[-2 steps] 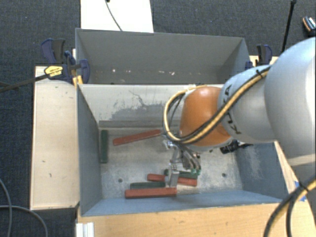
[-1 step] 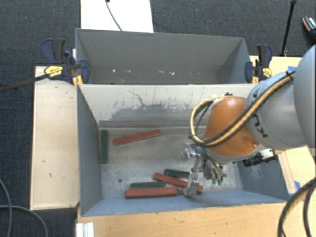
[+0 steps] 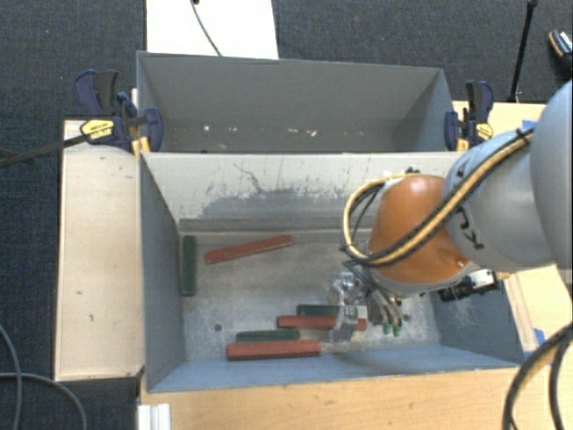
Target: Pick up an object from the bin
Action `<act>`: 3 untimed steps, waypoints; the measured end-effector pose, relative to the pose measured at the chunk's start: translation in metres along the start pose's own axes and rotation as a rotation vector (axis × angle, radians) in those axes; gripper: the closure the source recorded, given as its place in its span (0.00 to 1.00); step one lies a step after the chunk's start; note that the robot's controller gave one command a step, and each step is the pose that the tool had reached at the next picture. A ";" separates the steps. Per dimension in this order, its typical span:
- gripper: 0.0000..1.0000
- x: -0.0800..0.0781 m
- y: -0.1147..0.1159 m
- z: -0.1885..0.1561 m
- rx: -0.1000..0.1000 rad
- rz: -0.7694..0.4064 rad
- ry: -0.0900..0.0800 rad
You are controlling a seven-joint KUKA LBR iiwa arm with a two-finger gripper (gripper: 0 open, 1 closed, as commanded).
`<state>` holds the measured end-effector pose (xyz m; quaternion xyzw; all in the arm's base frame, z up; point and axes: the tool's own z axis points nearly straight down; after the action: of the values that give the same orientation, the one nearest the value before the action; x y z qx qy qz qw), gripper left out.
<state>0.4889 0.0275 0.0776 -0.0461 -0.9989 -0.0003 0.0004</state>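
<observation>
My gripper is low in the bin's front right part, under the orange wrist cover, its metal fingers down at the right end of a short red bar. A dark green bar lies just behind that red bar, touching the fingers' left side. Whether anything sits between the fingers is hidden by the gripper body. A longer red bar lies along the front wall, with a dark green bar just behind it.
A long red bar lies slanted near the back wall at the left. A dark green bar stands along the left wall. The arm and its cables cover the bin's right side.
</observation>
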 end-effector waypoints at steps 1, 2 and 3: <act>1.00 0.012 0.084 -0.108 -0.006 0.004 -0.009; 1.00 -0.005 0.146 -0.101 -0.004 0.027 -0.004; 1.00 0.023 0.170 -0.214 -0.005 0.000 -0.009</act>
<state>0.4813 0.1990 0.2913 -0.0463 -0.9989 -0.0028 -0.0044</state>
